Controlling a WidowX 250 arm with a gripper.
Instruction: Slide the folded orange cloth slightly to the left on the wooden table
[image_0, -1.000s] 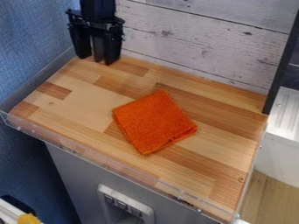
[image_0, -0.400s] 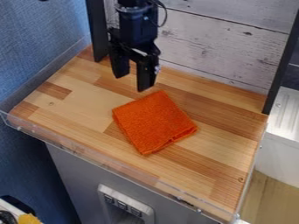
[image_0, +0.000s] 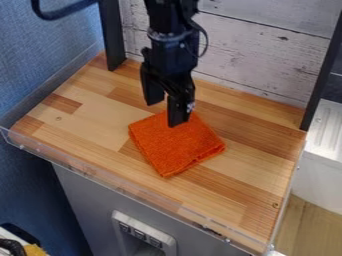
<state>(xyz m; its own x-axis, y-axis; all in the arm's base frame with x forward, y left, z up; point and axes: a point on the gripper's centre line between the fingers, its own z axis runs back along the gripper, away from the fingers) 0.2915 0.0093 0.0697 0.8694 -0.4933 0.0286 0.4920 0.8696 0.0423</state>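
Note:
The black gripper (image_0: 167, 114) hangs at the upper middle of the camera view, its two fingers apart with nothing between them. One finger is in front of the upper part of an orange folded cloth (image_0: 177, 147); whether it touches the cloth I cannot tell. The other finger stands to the left, over bare wood near the cloth's upper left edge. The cloth lies flat and turned at an angle on the wooden tabletop (image_0: 87, 125), its top corner partly hidden behind the gripper.
A clear raised lip (image_0: 120, 186) runs along the front edge. Blue wall panels (image_0: 40, 55) stand at the left, whitewashed boards (image_0: 260, 45) behind. Dark posts (image_0: 112, 37) rise at the back left and right. A white unit (image_0: 320, 175) adjoins at the right.
The gripper has come down and to the right, from the back left corner to the cloth's upper edge. Its fingers stay apart. The cloth has not moved.

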